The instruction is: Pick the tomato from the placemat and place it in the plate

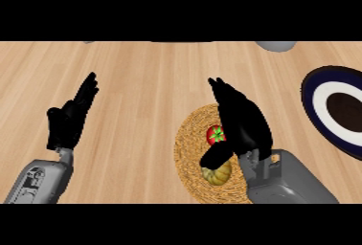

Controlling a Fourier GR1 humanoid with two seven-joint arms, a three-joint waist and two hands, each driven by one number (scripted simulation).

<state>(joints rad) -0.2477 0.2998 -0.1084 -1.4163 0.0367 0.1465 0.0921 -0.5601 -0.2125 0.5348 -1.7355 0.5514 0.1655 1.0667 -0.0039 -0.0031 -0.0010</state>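
Note:
A red tomato (216, 135) with a green stem lies on a round woven placemat (192, 143) at the lower middle of the head view. My right hand (244, 122) hovers over the mat just right of the tomato, fingers straight and pointing away, thumb reaching down-left below the tomato; it holds nothing. A yellowish object (218, 174) lies on the mat beneath the thumb. The plate (318, 103), dark blue with a white ring and dark centre, sits at the right edge, partly cut off. My left hand (69, 119) rests open at the left, fingers up.
The wooden counter (141, 76) spreads across the view. A grey rounded object (277, 45) shows at the top edge, right of centre. Another dark shape peeks in along the top middle.

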